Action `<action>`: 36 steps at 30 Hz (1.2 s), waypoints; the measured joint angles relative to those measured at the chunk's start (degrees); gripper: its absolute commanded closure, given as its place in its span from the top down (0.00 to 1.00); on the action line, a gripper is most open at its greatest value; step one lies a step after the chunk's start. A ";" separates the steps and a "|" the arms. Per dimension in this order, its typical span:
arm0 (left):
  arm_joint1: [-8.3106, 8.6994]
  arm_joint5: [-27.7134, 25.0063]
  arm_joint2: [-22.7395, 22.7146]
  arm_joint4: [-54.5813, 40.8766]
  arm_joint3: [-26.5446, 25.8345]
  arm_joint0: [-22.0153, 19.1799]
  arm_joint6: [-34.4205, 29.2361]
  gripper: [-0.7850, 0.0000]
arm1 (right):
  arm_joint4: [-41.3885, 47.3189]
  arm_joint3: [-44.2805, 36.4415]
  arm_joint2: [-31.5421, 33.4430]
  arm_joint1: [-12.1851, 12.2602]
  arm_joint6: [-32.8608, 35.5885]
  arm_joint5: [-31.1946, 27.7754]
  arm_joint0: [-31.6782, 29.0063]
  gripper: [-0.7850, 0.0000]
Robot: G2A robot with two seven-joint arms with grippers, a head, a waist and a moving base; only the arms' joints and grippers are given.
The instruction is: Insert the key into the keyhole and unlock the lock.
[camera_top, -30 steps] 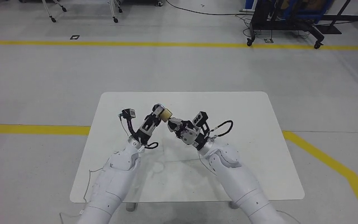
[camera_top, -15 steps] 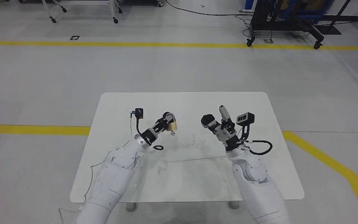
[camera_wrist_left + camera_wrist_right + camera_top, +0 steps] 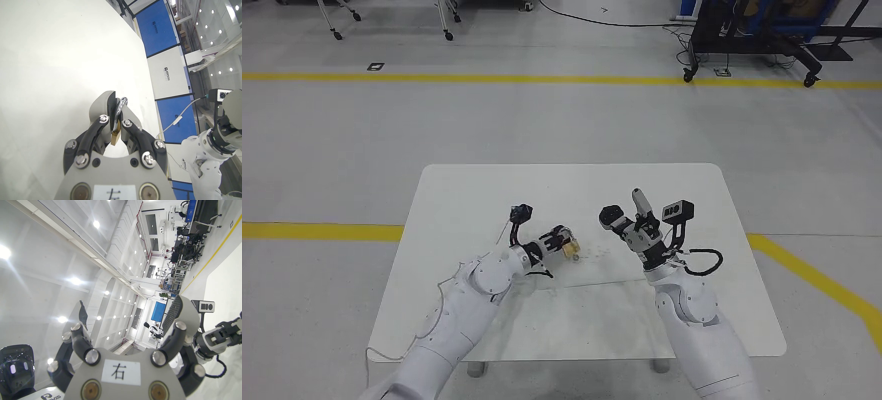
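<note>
The lock [image 3: 115, 134] is held by the left claw [image 3: 564, 243], which is shut tight on it. It is held low over the middle of the surface [image 3: 482, 190]. The lock lies along the claw's fingers. Its silver loop [image 3: 122, 102] is out at the fingertips and its brass body is back toward the palm.

The right claw [image 3: 625, 207] is wide open and nothing is held in it. It is lifted up off the surface with its fingers pointed up, well apart from the lock and closer to the right edge.

The small pale head of the key can be seen sticking out of the lock's bottom end between the two claws, just beside the left one. It lies down and toward the left edge from the right claw. The key is already in the lock, so the empty right claw need not pick it up.

The keyhole cannot be seen, because the key is in it. It cannot be told whether the loop is clicked shut or popped open.
</note>
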 measured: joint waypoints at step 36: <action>5.38 -16.72 -15.57 36.92 -28.85 11.76 31.17 1.00 | -20.86 -8.47 10.82 1.03 -16.63 -13.25 -3.67 1.00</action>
